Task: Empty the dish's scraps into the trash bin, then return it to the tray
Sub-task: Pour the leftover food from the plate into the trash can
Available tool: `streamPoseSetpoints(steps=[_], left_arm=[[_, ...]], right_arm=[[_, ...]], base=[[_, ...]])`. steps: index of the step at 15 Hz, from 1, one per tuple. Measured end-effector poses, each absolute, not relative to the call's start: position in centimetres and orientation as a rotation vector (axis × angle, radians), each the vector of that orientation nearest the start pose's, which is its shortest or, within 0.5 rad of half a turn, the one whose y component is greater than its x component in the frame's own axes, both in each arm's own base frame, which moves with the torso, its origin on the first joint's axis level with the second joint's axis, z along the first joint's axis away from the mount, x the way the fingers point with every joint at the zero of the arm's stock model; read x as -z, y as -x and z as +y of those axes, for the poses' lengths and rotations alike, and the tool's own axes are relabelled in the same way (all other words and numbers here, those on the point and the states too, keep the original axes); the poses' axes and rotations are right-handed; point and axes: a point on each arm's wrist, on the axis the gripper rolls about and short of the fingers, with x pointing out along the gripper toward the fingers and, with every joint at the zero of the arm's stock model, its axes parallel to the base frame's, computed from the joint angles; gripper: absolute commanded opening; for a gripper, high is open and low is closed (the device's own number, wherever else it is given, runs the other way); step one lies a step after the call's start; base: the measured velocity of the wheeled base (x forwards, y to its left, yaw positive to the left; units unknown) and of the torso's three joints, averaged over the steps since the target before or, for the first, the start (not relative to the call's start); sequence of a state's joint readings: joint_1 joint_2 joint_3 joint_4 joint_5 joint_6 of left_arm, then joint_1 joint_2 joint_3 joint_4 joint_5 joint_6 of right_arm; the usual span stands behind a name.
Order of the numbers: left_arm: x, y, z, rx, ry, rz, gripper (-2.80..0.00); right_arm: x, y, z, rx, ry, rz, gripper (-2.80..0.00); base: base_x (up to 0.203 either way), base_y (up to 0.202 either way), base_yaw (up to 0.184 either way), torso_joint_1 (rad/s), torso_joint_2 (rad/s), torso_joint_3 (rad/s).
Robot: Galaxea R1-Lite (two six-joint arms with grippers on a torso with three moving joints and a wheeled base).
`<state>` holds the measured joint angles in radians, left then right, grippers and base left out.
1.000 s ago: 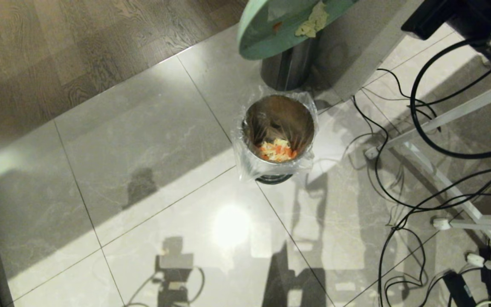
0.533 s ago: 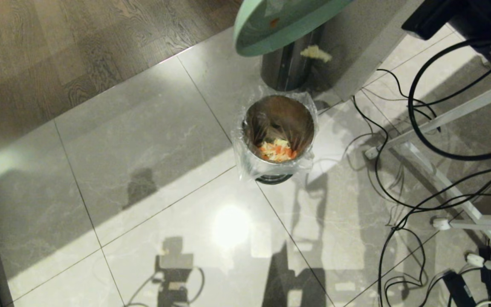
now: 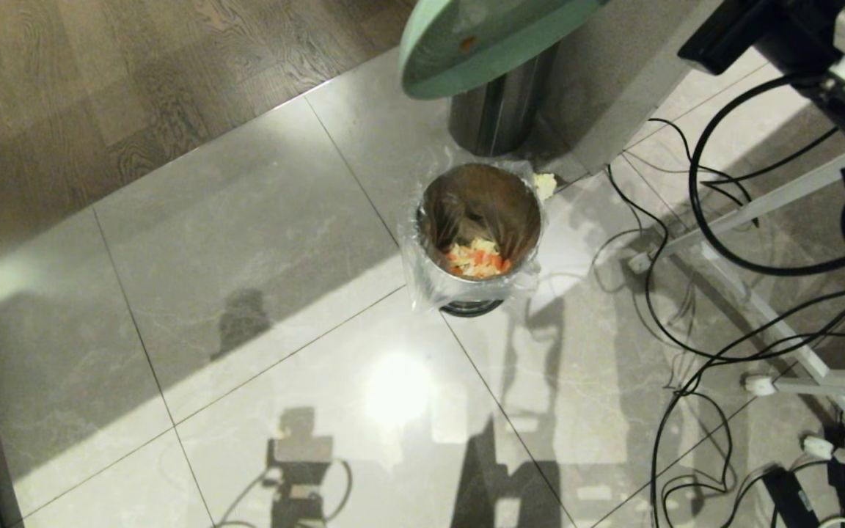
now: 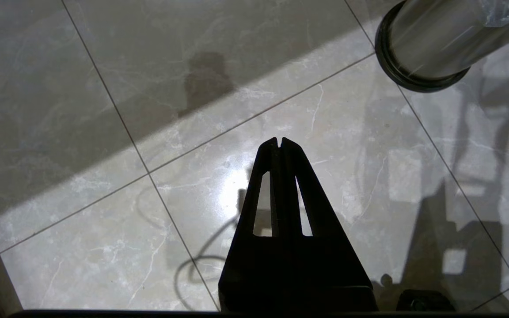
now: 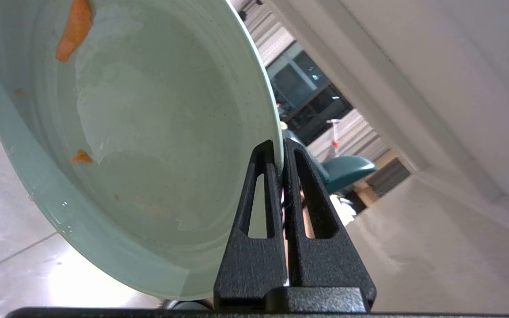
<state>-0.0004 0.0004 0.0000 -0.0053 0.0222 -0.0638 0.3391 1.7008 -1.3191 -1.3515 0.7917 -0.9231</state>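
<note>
My right gripper (image 5: 281, 145) is shut on the rim of the pale mint-green dish (image 5: 148, 132), which is tilted steeply. In the head view the dish (image 3: 481, 44) hangs above and behind the bag-lined trash bin (image 3: 430, 282). An orange carrot strip (image 5: 74, 28) and a small orange bit (image 5: 81, 156) still cling to the dish. Orange and pale scraps (image 3: 477, 260) lie in the bin's bottom. A pale whitish piece (image 3: 544, 185) sits at the bin's far right rim; whether on the liner or the floor I cannot tell. My left gripper (image 4: 279, 141) is shut and holds nothing, high over the floor tiles. The tray is out of view.
A second steel bin (image 3: 496, 121) stands right behind the lined one, under the dish. Black cables (image 3: 694, 345) and white frame legs (image 3: 782, 198) spread over the floor on the right. A wall base (image 3: 635, 95) runs behind. Wood flooring (image 3: 136, 88) lies at the far left.
The pale whitish piece slid off the dish's edge, fell, and now rests by the bin's far right rim. The dish tipped slightly further.
</note>
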Motion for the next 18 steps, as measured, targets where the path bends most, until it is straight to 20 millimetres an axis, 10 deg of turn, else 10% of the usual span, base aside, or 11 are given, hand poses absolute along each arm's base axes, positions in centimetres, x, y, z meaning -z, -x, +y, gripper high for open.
streamPoseSetpoints(steps=[18], left_arm=[[-7.6,2.3,0.1,-0.022,0.063,-0.006,-2.8]], right_arm=[[-36.8,-28.2,12.5,-0.567,0.947,-1.382,-2.8]], base=[[0.0,0.0,0.0,0.0,0.0,0.0]])
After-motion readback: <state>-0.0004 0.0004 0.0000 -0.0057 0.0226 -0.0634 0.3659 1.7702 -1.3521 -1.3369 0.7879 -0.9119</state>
